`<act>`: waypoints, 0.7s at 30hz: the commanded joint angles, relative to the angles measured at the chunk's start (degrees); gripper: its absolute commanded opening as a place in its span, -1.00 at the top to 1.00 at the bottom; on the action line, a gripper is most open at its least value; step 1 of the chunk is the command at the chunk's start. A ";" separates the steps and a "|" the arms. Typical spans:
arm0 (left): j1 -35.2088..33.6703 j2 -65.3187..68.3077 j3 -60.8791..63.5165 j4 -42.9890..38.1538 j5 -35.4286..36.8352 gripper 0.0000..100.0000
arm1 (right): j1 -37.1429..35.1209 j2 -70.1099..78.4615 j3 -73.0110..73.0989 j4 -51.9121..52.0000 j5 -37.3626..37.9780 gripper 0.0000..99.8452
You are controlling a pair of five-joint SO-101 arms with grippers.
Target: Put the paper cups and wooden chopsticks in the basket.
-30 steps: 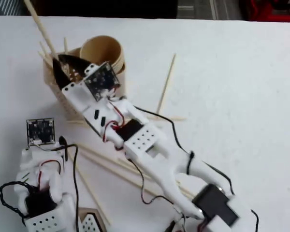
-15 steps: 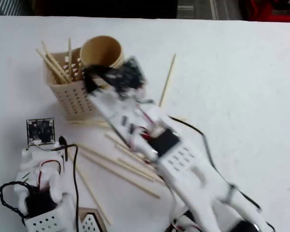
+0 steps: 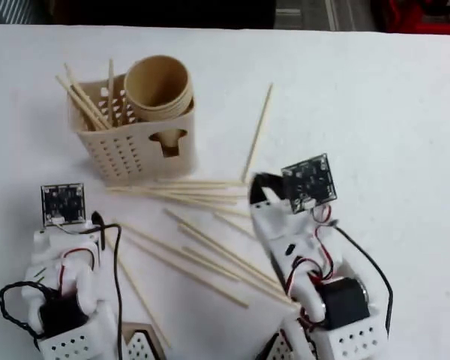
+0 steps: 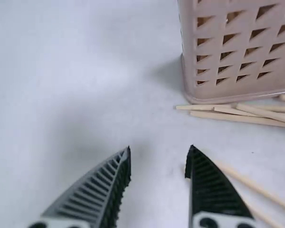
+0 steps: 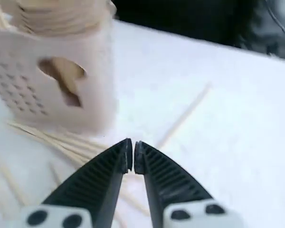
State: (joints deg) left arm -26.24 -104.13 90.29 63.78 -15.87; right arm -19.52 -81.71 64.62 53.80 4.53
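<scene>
Pulled back from the basket's rim, where it reached a second ago, the right arm (image 3: pixel 315 285) now sits folded close to its base. The left arm (image 3: pixel 60 255) has not shifted.

The right fingers (image 5: pixel 109 175) are clenched tip to tip on nothing. Seen from above, their black tips (image 3: pixel 261 185) hover over the white worktop (image 3: pixel 375 112). Just ahead of them and to one side lies a bundle of loose wooden chopsticks (image 5: pixel 61 140), not touching them. A single chopstick (image 5: pixel 185 116) runs away from the tips on the other side.

The left fingers (image 4: pixel 104 194) are released, with bare worktop between them. One chopstick (image 4: pixel 256 187) lies just beside the outer edge of one finger. Farther ahead, several more (image 4: pixel 237 111) rest against the foot of the basket (image 4: pixel 237 52).

From above, more long chopsticks (image 3: pixel 202 255) lie scattered slantwise between the two arms, and the bundle (image 3: pixel 187 191) sits at the basket's base. Beyond the fingers of both arms the perforated basket (image 3: pixel 135 150) stands upright. It holds stacked paper cups (image 3: pixel 159 86) at one end and a handful of chopsticks (image 3: pixel 86 101) leaning out at the other.
</scene>
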 commanded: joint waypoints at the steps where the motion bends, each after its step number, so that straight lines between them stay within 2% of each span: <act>1: -0.13 -0.57 -0.44 -1.14 -0.53 0.60 | 7.16 -1.36 4.40 0.40 2.64 0.96; 13: -0.13 -0.57 -1.23 -1.32 -0.44 0.60 | 21.49 -1.80 11.52 0.31 2.64 0.96; 15: -0.13 -0.57 -3.16 -1.32 -2.20 0.60 | 23.78 -1.80 11.52 0.31 2.64 0.96; 17: 0.22 -0.57 -5.54 -1.14 -4.48 0.60 | 24.75 -1.80 11.52 0.31 2.64 0.96; 21: 5.23 0.57 -11.43 0.70 -6.86 0.60 | 24.75 -1.80 11.60 0.31 2.64 0.96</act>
State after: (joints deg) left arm -24.48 -104.13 85.01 63.87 -21.23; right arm 4.40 -82.77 76.66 53.98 6.55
